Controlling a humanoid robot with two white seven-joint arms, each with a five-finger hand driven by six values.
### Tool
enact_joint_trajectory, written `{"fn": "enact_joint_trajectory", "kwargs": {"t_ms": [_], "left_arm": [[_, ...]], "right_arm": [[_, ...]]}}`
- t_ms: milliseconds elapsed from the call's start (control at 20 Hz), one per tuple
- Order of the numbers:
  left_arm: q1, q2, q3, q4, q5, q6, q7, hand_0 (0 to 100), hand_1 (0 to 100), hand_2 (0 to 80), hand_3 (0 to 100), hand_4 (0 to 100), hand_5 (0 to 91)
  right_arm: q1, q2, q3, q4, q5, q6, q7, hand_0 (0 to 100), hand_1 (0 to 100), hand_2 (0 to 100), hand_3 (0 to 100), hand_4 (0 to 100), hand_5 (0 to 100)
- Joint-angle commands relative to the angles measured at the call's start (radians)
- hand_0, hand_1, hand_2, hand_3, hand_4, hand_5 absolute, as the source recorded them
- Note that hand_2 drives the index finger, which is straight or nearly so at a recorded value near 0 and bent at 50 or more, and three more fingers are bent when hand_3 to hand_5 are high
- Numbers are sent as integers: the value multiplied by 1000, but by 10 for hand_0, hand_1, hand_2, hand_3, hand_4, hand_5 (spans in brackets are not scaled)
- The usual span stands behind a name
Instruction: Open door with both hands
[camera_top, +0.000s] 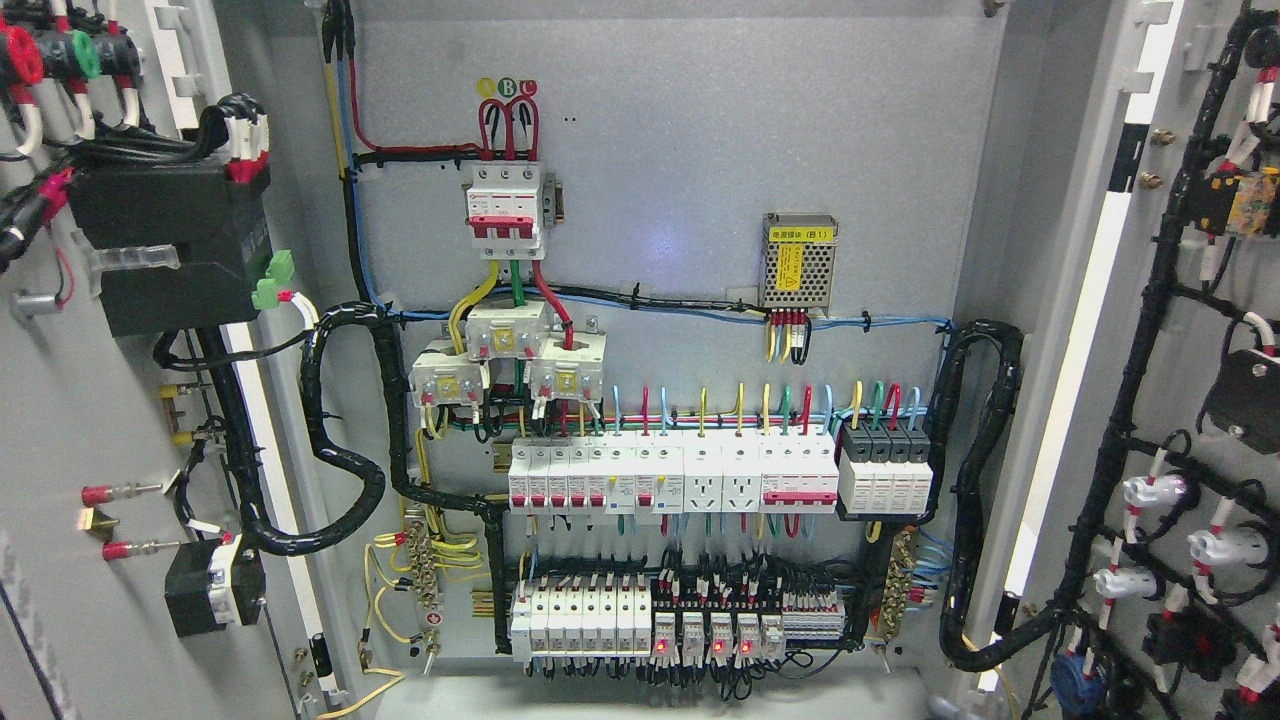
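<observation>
Both doors of a grey electrical cabinet stand swung wide open. The left door (90, 420) shows its inner face at the picture's left, carrying black modules and wiring. At the right edge the right door (1180, 400) shows its inner face with a black cable loom and white lamp sockets. Between them the cabinet's back panel (660, 180) is fully exposed. Neither of my hands nor any arm shows in the head view.
On the back panel sit a red-and-white main breaker (508, 208), a perforated power supply (799, 263), rows of white breakers (670, 475) and lower relays with red lights (700, 640). Thick black cable bundles (345, 470) loop from each door into the cabinet.
</observation>
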Motion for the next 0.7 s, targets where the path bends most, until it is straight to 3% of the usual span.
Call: {"fn": "enact_joint_trajectory", "kwargs": {"t_ms": [0,301,651], "left_arm": [[-88,38,18,-248,0,-11,1,0,0,0,0,0,0],[-234,-3,18,-246,0,-18,3,0,0,0,0,0,0],[-275,-9,18,-246,0,-175,9,0,0,0,0,0,0]], "right_arm": [[7,-11,-138,-11,-96,-8,-4,0,0,0,0,0,0],[18,-36,-180,-6,-102,-9,-4,0,0,0,0,0,0],[19,-40,-210,-3,-108,-9,-4,0,0,0,0,0,0]]}}
